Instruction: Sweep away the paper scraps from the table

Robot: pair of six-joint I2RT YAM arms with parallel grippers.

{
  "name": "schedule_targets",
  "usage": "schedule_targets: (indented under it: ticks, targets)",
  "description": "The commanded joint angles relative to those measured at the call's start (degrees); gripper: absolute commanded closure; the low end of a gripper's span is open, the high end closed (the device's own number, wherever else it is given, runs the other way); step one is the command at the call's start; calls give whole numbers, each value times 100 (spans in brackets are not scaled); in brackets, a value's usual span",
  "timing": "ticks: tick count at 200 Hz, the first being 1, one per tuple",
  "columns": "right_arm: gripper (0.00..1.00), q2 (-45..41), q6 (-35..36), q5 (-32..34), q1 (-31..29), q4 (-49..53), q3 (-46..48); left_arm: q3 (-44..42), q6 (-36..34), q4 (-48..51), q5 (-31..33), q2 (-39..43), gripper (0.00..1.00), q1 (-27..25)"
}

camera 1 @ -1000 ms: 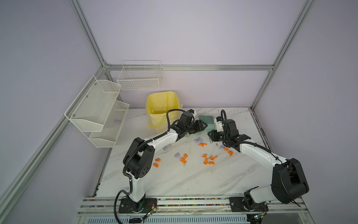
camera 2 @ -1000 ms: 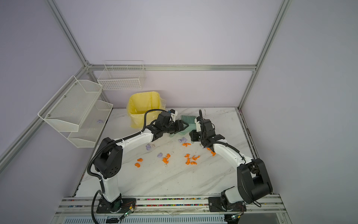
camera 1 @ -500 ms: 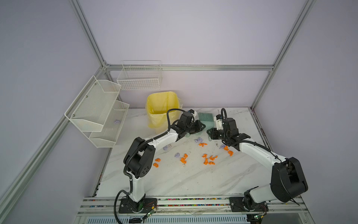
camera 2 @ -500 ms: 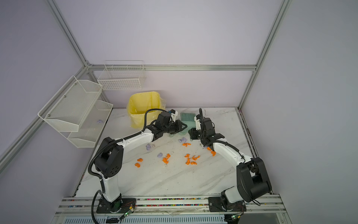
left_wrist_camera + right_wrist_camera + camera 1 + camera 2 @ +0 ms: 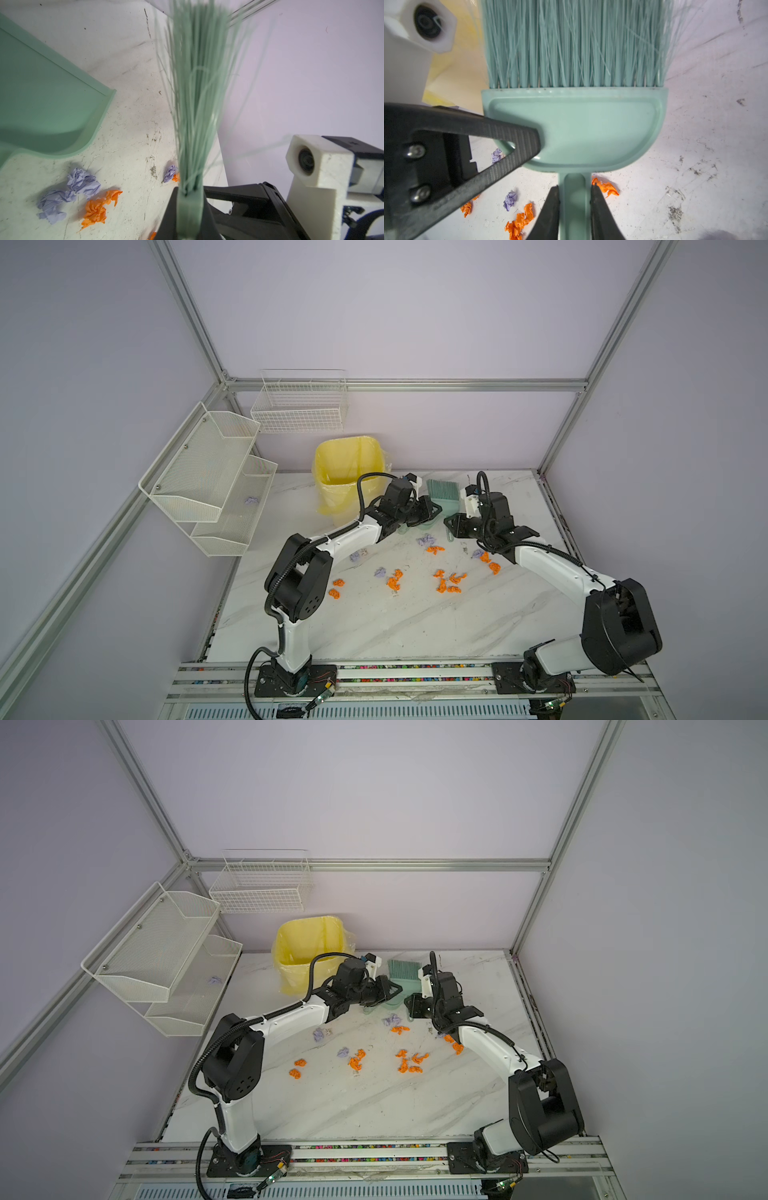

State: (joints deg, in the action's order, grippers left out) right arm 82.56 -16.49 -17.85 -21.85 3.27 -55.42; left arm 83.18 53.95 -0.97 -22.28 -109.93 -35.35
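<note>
Orange and lilac paper scraps [image 5: 446,583] [image 5: 409,1063] lie scattered over the middle of the white marbled table [image 5: 374,626]. A green brush [image 5: 442,493] [image 5: 404,971] is held at the far centre, bristles towards the back wall. My right gripper [image 5: 574,189] [image 5: 452,526] is shut on its handle. My left gripper [image 5: 189,193] [image 5: 432,512] is shut on the side edge of the brush head [image 5: 575,128]. A green dustpan [image 5: 41,99] lies on the table beside the brush, mostly hidden under the left gripper in both top views. More scraps [image 5: 81,182] [image 5: 519,224] lie just in front of it.
A yellow-lined bin [image 5: 347,472] stands at the back, left of the brush. White mesh shelves [image 5: 208,477] on the left wall hold one lilac scrap [image 5: 251,500]. A wire basket [image 5: 299,406] hangs on the back wall.
My left gripper's jaws have closed onto the brush head. The brush and my right gripper have risen slightly. The scraps have not moved.
</note>
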Motion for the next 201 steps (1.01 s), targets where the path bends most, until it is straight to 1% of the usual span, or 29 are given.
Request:
schedule_targets:
  ticks: [1, 13, 32, 35, 39, 44, 49, 58, 75, 91, 99, 110, 126, 135, 156, 174, 189, 201]
  targets:
    - [86, -333, -47, -663, -100, -384, 65, 226, 19, -291, 72, 68, 100, 68]
    - [75, -356, -60, -692, -98, -386, 90, 209, 19, -287, 83, 93, 100, 85]
    - [60, -357, -116, -744, -86, -372, 115, 183, 49, -310, 93, 135, 100, 112]
    - [59, -356, -124, -753, -88, -375, 118, 174, 53, -326, 94, 137, 100, 122]
    - [53, -362, -142, -767, -88, -373, 119, 164, 62, -338, 100, 143, 100, 125]
    - [50, -361, -160, -779, -83, -365, 123, 164, 76, -359, 93, 149, 100, 133]
    - [46, -515, -201, -813, -75, -378, 132, 164, 80, -374, 101, 158, 100, 147]
    - [39, -546, -292, -885, -24, -390, 157, 180, 57, -407, 50, 170, 100, 178]
    - [33, -581, -504, -1091, 117, -510, 228, 184, 58, -430, 48, 217, 100, 316]
    - [25, -638, -764, -1449, 282, -775, 371, 88, 229, -771, -78, 275, 100, 450]
    - [21, -685, -925, -1628, 400, -986, 477, 60, 309, -918, -133, 296, 100, 491]
    - [17, -736, -1096, -1765, 529, -1177, 595, 58, 382, -1070, -187, 305, 100, 520]
    - [7, -793, -1417, -1992, 743, -1551, 797, 56, 426, -1249, -203, 332, 100, 521]
    - [3, -841, -1697, -2160, 889, -1957, 987, 47, 494, -1371, -214, 315, 100, 521]
    - [3, -902, -2406, -2413, 1142, -2952, 1422, -46, 754, -1828, -288, 288, 100, 529]
    - [3, -881, -2859, -2483, 1172, -3638, 1656, -153, 1055, -2267, -366, 238, 100, 521]
    - [3, -784, -3467, -2582, 1169, -4569, 1893, -233, 1285, -2630, -417, 193, 100, 521]
    - [3, -710, -3786, -2583, 1173, -5094, 1987, -282, 1445, -2872, -448, 146, 100, 521]
